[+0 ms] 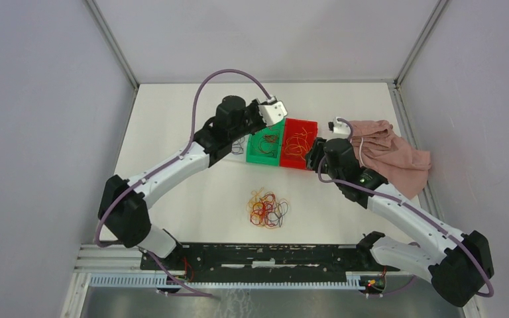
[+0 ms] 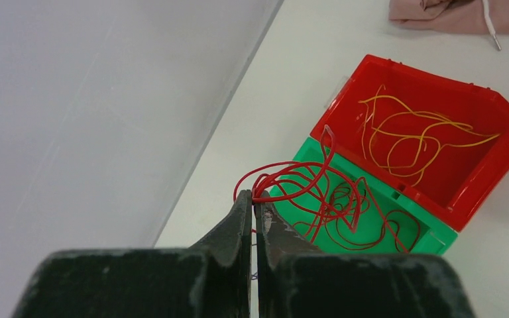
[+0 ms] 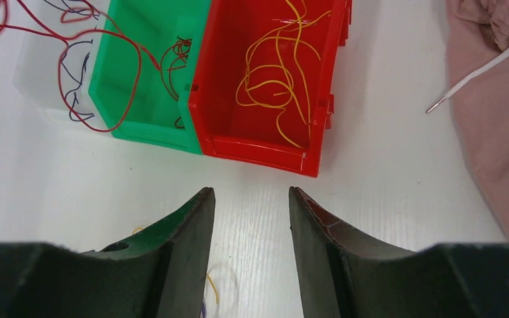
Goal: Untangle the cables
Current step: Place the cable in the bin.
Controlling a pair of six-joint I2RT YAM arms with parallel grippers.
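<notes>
The left gripper point(image 1: 253, 130) hangs over the green bin point(image 1: 262, 161), its jaws hidden under the wrist. The red bin point(image 1: 299, 165) sits beside that, its right end next to the right gripper point(image 1: 315, 151). A loose tangle of cables point(image 1: 267, 209) lies much nearer the robot than both sets of jaws, and a pink cloth point(image 1: 397, 162) lies right of the right jaws

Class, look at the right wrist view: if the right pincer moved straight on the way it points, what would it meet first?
The right pincer would probably meet the red bin at its near wall first, across bare table; depth is unclear.
</notes>
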